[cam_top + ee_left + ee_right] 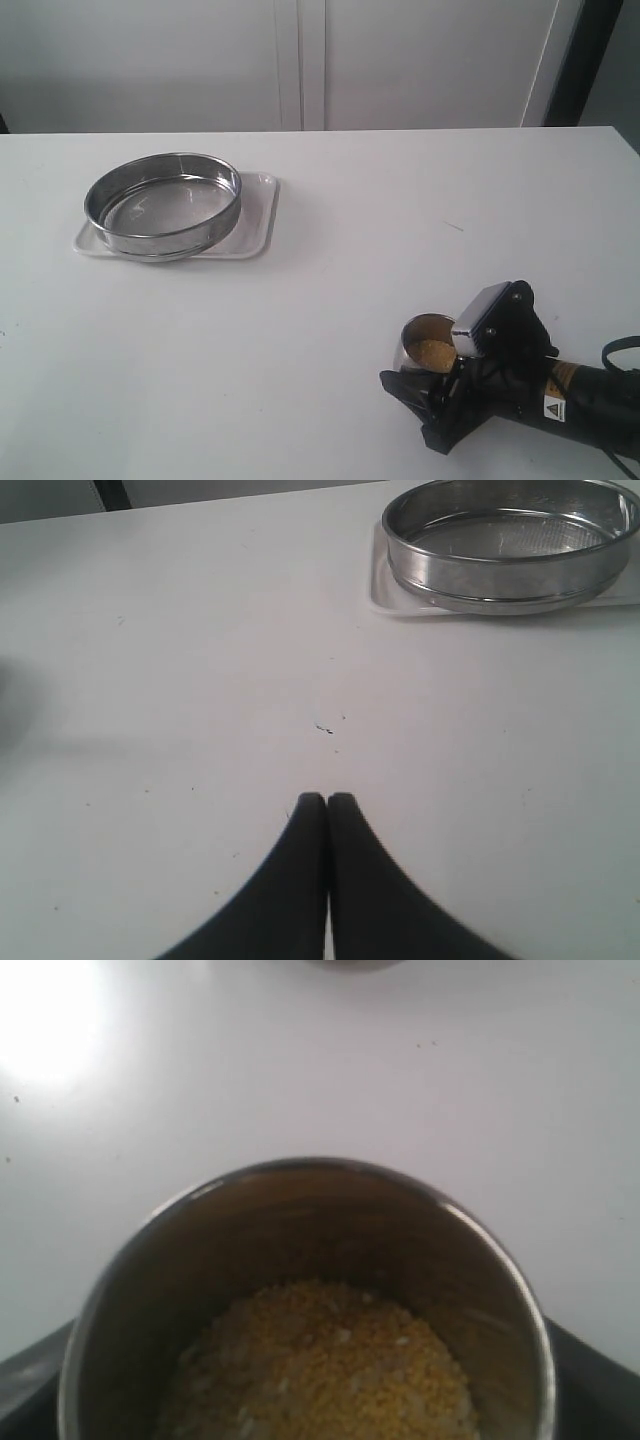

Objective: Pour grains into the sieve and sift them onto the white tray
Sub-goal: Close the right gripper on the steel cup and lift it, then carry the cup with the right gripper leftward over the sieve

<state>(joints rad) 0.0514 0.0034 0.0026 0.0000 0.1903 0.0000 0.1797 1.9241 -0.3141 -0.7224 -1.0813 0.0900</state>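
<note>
A small steel cup (425, 328) is seen at the right front of the white counter (350, 290); pale wall panels (300, 60) are seen behind.

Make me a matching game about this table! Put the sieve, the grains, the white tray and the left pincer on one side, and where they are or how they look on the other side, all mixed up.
Things:
1. sieve
2. grains
3. left pincer
4. white tray

Places or states:
A. shut, holding nothing
B. lying under the sieve
C. inside the steel cup
D. sitting on the tray, with no grains in it

Pairs: 1-D, 2-C, 3-A, 4-B.
</note>
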